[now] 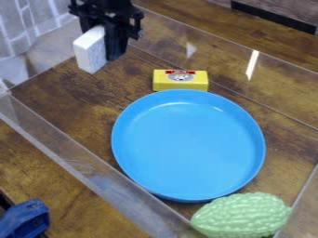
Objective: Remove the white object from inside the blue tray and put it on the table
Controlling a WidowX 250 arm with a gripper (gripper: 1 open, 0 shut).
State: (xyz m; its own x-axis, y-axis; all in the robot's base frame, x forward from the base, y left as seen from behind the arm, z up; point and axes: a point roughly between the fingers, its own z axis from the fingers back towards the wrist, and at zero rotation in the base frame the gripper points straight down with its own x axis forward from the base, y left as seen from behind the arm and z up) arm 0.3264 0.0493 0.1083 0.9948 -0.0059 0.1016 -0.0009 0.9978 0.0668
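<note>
White block (pixel 89 49): small, plain, matte, rectangular; held upright, long side vertical, off the surface, above the table's far-left area near the acrylic wall. Upper part is clamped in the closed gripper (pixel 104 37); nothing is touched below it. Block is well clear of the tray.

Blue tray (pixel 187 145): large, round, bright blue, shallow raised rim; laid flat around the table's centre, toward the near-right. Inside is seen bare.

Table (pixel 74 102): dark brown wood grain, clear acrylic walls along the edges.
</note>
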